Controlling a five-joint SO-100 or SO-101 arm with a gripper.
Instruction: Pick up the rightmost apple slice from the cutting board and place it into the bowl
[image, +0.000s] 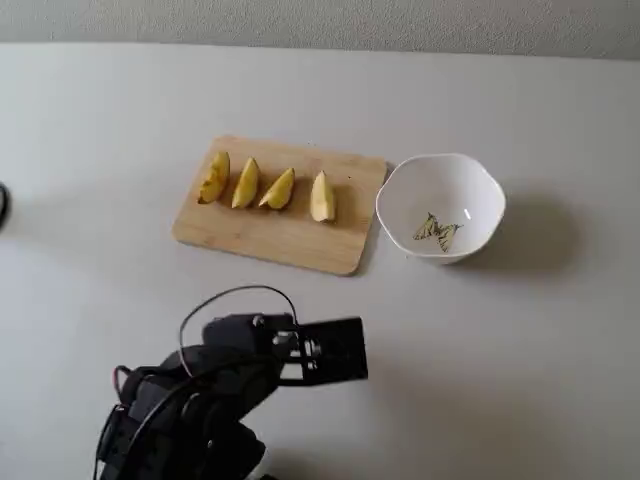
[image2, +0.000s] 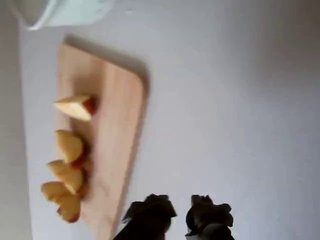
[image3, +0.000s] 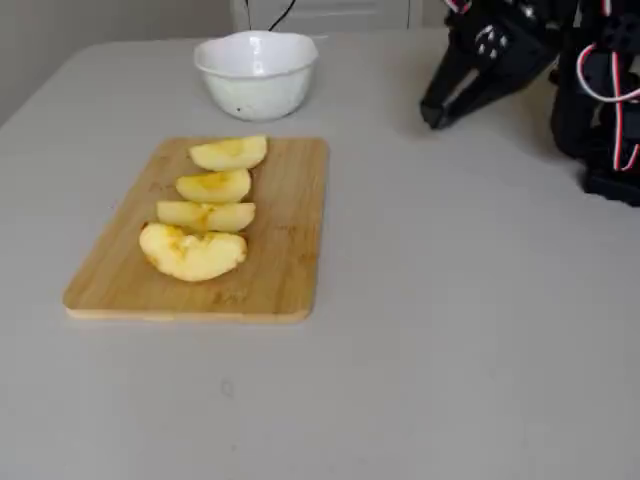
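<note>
We see the cutting board lying on the pale desk, with the white bowl just beside its right short edge in a fixed view. Four wedges sit in a row along the board's far long edge. The apple slice is the one at the right end of that row, nearest the bowl; it stands a little apart from the other three wedges, which lie close together. In the wrist view the slice shows cream flesh and a bit of red skin, on the part of the board toward the bowl. In another fixed view the slice is the wedge nearest the bowl, whose inside we see holds only its butterfly motif.

The gripper hangs over bare desk, off the board's near long edge and well apart from the slice. We see its two dark fingertips with a narrow gap between them, only slightly parted, and nothing is held. In a fixed view the arm sits near the desk's front edge.
</note>
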